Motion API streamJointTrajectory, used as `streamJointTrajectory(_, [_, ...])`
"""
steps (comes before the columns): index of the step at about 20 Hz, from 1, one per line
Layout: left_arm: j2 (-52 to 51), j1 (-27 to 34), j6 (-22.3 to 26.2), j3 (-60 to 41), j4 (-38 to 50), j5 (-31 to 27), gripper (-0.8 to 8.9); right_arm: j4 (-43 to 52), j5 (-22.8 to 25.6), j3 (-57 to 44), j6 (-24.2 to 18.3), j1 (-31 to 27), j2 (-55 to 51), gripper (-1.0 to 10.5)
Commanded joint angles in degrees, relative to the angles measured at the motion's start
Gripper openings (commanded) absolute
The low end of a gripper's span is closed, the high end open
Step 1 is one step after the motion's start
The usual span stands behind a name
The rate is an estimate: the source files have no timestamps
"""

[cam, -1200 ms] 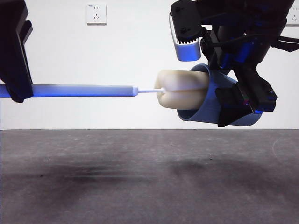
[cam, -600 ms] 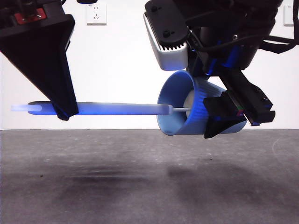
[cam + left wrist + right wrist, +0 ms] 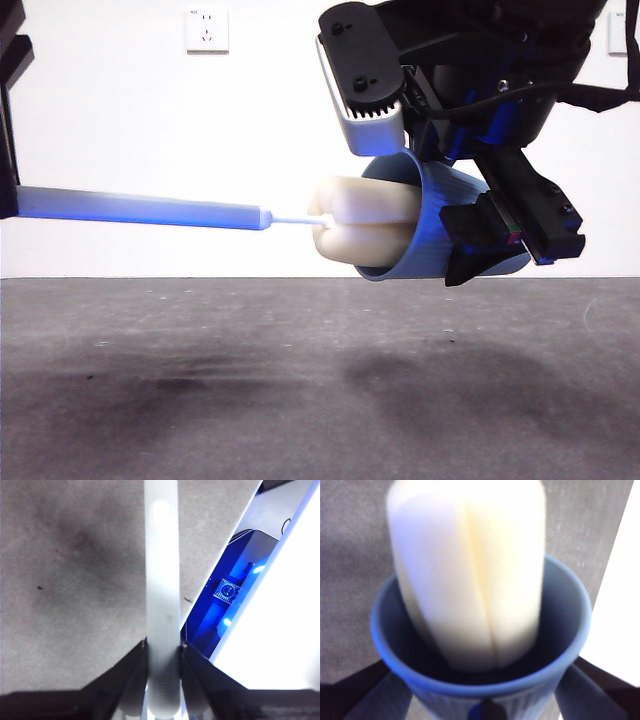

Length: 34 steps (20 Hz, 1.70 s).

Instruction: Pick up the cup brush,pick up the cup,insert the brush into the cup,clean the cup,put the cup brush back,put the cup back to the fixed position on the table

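The worktop (image 3: 300, 380) lies bare in front, with soft shadows under the raised things. Above its middle, held clear of the surface, the cup brush (image 3: 250, 215) lies nearly level. The left claw (image 3: 162, 652) is closed on its grey handle toward the worktop's left edge. Its cream sponge head sits partly inside the mouth of the cup (image 3: 430, 235). The right claw (image 3: 500, 240) clamps the tipped blue cup by its ribbed wall toward the right edge.
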Motion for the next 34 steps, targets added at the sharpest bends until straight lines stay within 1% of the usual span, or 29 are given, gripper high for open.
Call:
streamJointTrajectory(1, [0.74,-0.13,-0.55,-0.07,2.27,0.20,-0.09,0.39,-1.22,0.13,-0.02,0.11,0.50,-0.2])
streamJointTrajectory(3, [2.16,-0.15,-0.55,-0.07,6.69,3.26,-0.09,0.57,-1.33,0.13,0.20,0.13,0.50,-0.2])
streamJointTrajectory(7, [7.37,-0.17,-0.57,-0.07,14.27,5.44,-0.09,0.98,-1.36,0.13,1.11,0.31,0.50,-0.2])
streamJointTrajectory(11, [10.88,-0.17,-2.21,-0.07,17.88,6.08,-0.09,0.96,-1.33,0.13,1.53,0.31,0.50,-0.2])
streamJointTrajectory(14, [10.34,-0.09,-2.93,-0.07,15.91,5.57,-0.09,0.57,-1.22,0.13,2.43,0.28,0.50,-0.2])
streamJointTrajectory(17, [7.65,0.04,-3.30,-0.07,10.62,2.32,-0.09,0.07,-1.14,0.13,3.21,0.07,0.50,-0.2])
streamJointTrajectory(20, [3.67,0.24,-5.14,-0.07,4.85,-1.90,-0.09,0.11,-0.92,0.13,5.42,0.04,0.48,-0.2])
streamJointTrajectory(21, [1.88,0.33,-5.42,-0.07,2.56,-3.17,-0.09,0.13,-0.90,0.13,6.56,0.04,0.48,-0.2])
streamJointTrajectory(26, [-5.09,0.33,-7.93,-0.07,-5.05,-3.76,-0.09,0.52,-0.52,0.13,13.49,0.00,0.35,-0.2])
streamJointTrajectory(28, [-7.10,0.33,-8.96,-0.07,-7.23,-3.98,-0.09,0.83,1.09,0.15,16.11,-0.17,0.24,-0.2])
streamJointTrajectory(30, [-8.76,0.33,-11.10,-0.07,-8.87,-4.85,-0.09,1.68,2.19,0.15,19.34,-0.96,-0.35,-0.2])
streamJointTrajectory(32, [-10.38,0.33,-13.38,-0.09,-9.16,-4.98,-0.09,2.05,2.27,0.15,24.06,-2.19,-1.75,-0.2])
streamJointTrajectory(33, [-11.15,0.33,-15.08,-0.09,-8.74,-5.57,-0.09,2.10,2.29,0.15,27.26,-2.95,-2.75,-0.2])
streamJointTrajectory(34, [-11.65,0.33,-17.51,-0.13,-7.74,-7.76,-0.09,2.08,2.25,0.15,31.10,-3.74,-4.11,-0.2])
